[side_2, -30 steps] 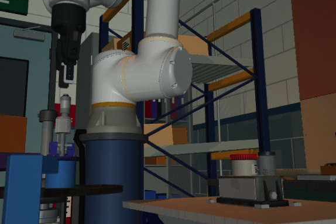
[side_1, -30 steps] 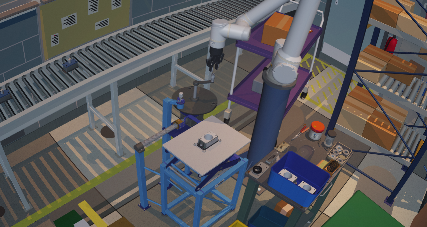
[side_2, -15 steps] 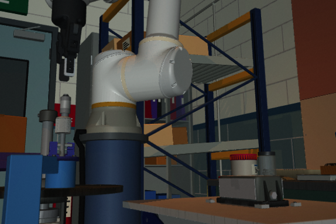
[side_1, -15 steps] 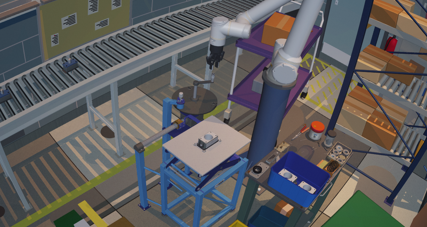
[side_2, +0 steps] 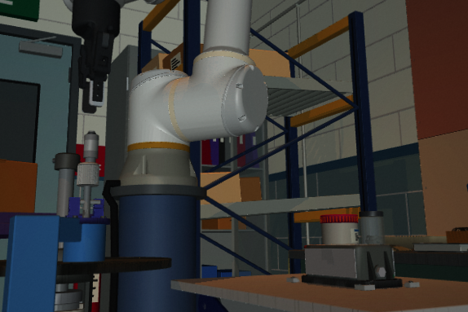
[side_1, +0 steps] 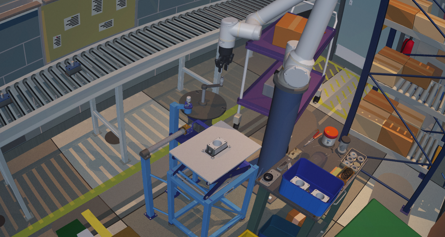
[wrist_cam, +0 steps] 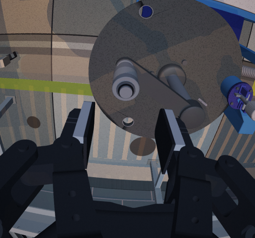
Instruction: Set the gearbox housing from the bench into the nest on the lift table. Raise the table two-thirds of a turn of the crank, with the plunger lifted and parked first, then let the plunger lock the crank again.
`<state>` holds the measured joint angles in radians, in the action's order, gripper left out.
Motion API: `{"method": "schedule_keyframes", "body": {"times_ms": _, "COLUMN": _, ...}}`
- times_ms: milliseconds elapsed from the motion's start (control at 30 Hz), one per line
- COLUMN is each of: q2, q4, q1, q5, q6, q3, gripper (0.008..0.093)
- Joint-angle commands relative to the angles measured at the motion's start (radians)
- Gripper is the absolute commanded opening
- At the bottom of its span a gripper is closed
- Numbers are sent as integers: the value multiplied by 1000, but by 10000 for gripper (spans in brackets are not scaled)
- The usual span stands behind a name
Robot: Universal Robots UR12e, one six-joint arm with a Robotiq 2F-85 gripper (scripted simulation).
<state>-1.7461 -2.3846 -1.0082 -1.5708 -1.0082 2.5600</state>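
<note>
The grey gearbox housing point(side_1: 215, 146) sits in the nest in the middle of the lift table's plate point(side_1: 214, 151); it also shows low on the plate in the second side camera point(side_2: 348, 265). Behind the table stands the dark crank disc point(side_1: 203, 105) with its crank arm and upright handle point(side_1: 221, 81). The plunger point(side_1: 188, 104) stands in its blue holder at the disc's left rim point(wrist_cam: 239, 95). My gripper point(side_1: 223, 68) hangs open and empty just above the crank handle point(wrist_cam: 125, 80), which lies a little ahead of my fingers point(wrist_cam: 126, 123).
A blue bin point(side_1: 311, 181) with two more housings sits on the bench to the right, among jars and small parts. The roller conveyor point(side_1: 102, 58) runs behind the crank, and a purple cart point(side_1: 280, 64) stands right of it. My blue pedestal point(side_1: 281, 126) rises beside the table.
</note>
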Motion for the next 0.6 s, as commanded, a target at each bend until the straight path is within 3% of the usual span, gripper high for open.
{"method": "schedule_keyframes", "body": {"times_ms": 0, "q2": 0, "q4": 0, "q1": 0, "q5": 0, "q6": 0, "q3": -1, "gripper": 480}}
{"method": "schedule_keyframes", "body": {"times_ms": 567, "q2": -6, "q4": 8, "q1": 0, "q5": 0, "q6": 8, "q3": -3, "gripper": 480}}
